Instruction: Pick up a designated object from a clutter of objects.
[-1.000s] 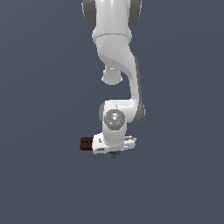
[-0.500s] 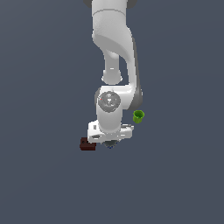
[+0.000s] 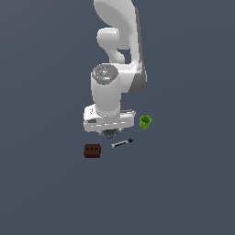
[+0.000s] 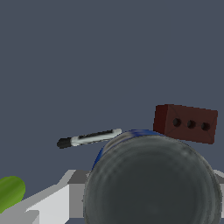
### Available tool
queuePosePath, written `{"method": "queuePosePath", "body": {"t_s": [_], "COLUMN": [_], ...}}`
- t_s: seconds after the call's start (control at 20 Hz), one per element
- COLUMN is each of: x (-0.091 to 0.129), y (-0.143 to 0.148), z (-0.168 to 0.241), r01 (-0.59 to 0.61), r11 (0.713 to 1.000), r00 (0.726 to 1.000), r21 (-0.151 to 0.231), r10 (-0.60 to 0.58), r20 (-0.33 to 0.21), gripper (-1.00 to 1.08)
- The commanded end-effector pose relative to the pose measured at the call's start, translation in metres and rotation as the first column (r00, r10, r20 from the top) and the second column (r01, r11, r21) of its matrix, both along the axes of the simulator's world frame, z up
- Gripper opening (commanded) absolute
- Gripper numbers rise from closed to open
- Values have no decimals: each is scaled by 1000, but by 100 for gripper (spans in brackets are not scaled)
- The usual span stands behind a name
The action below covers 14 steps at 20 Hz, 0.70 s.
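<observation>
The green cup [image 3: 145, 122] stands upright on the grey tabletop [image 3: 41, 183]; its inside is too small to make out. The can, blue with a dark grey metal end, sits right under the end effector [image 3: 109, 133], apparently clasped between its fingers. Nearby lie a red-brown block [image 3: 92, 150] with 3 holes and a thin grey-black stick [image 3: 122, 143].

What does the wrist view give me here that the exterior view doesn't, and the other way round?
Only the wrist view shows the can properly: it fills the foreground, with a grey metal end and a blue side. Only the exterior view shows the arm and the whole layout; there the gripper body covers much of the can. Both show the red-brown block, the grey-black stick and the green cup, the cup only as a sliver in the wrist view.
</observation>
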<state>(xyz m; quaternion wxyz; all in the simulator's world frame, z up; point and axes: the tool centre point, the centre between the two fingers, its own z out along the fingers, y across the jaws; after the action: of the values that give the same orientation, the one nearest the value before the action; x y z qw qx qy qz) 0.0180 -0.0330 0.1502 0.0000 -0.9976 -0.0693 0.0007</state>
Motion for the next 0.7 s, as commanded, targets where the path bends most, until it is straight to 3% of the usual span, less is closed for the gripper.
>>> {"method": "queuePosePath", "body": {"t_s": [0.0,0.65], "x": [-12,-74], "y": [-6,-40], "z": [20,125], "r01": [0,0], "r11": [1000,1000], "r00": [1000,1000], "r21": [0,2], "r10": [0,0], "r20": [1,2], "gripper": [-100,-100]}}
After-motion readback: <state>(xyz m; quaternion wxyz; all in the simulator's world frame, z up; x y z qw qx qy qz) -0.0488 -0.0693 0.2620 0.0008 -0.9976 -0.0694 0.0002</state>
